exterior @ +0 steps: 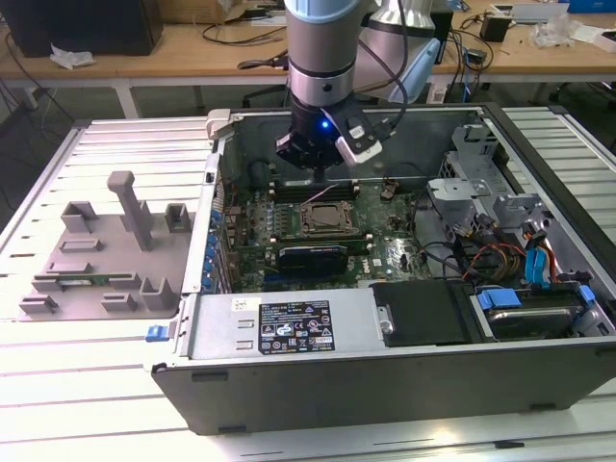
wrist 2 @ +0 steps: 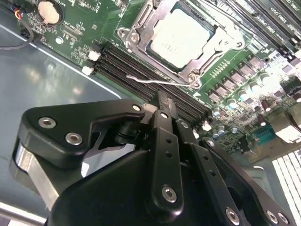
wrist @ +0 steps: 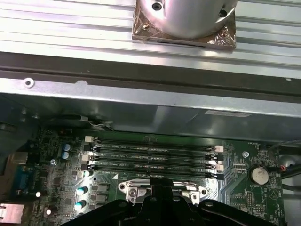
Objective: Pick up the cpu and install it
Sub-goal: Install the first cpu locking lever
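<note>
The cpu already lies in its socket frame on the green board, its silver top showing and the frame lying flat around it, so the pick-and-place part looks done. In the second wrist view the gripper sits above the board, its fingers drawn close together with nothing between them. The chip is just beyond the fingertips, across a few of the dark memory slots, and the thin wire lever of the socket lies between the fingertips and the chip, near the tips but apart from them as far as I can tell. In the exterior view the gripper hangs inside the open computer case, close over the socket. My reading is that the step in hand is securing the chip. That would call for a small, careful push on the frame or lever, with the tips kept off the silver top and the slots beside them.
</note>
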Controlling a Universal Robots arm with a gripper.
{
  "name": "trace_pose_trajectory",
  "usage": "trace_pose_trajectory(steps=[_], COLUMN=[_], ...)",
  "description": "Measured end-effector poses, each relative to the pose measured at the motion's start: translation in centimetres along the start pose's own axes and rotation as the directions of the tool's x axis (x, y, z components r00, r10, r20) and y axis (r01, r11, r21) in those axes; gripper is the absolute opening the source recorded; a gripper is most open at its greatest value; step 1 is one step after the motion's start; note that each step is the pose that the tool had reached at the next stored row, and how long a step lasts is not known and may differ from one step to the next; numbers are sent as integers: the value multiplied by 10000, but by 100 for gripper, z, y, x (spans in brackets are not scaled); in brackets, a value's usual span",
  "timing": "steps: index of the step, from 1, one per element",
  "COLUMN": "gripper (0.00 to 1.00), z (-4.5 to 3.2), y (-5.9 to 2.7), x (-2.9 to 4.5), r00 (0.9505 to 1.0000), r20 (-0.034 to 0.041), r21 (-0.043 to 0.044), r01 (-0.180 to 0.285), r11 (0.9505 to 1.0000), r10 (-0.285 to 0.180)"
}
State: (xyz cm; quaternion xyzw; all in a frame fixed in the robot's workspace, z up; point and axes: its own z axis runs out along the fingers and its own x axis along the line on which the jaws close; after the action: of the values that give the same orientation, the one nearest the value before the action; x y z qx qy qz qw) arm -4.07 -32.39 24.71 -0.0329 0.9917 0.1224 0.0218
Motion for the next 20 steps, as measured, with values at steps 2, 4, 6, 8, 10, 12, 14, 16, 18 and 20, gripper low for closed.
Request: trace_pose_trajectory(steps=[2, 4, 6, 8, 10, 12, 14, 16, 18, 20], gripper=[11, 11, 11, 11, 11, 11, 11, 11, 11, 11], z=[35, 58, 78, 118, 140, 160, 178, 201, 212, 227], y=[-9, -14, -20, -29, -34, -40, -44, -50, -52, -55], x=[2, 4, 5, 7, 8, 9, 12, 17, 26, 33], r00=[10000, 9999, 9998, 9995, 9992, 9989, 9988, 9983, 9981, 9980], r20=[44, 85, 125, 202, 251, 309, 359, 467, 515, 540], r21=[5, 9, 14, 20, 24, 28, 27, 30, 28, 13], r01=[-40, -88, -135, -241, -304, -340, -347, -344, -336, -331], r11=[10000, 10000, 9999, 9997, 9995, 9994, 9994, 9994, 9994, 9995], r10=[40, 88, 135, 240, 303, 339, 346, 342, 335, 329])
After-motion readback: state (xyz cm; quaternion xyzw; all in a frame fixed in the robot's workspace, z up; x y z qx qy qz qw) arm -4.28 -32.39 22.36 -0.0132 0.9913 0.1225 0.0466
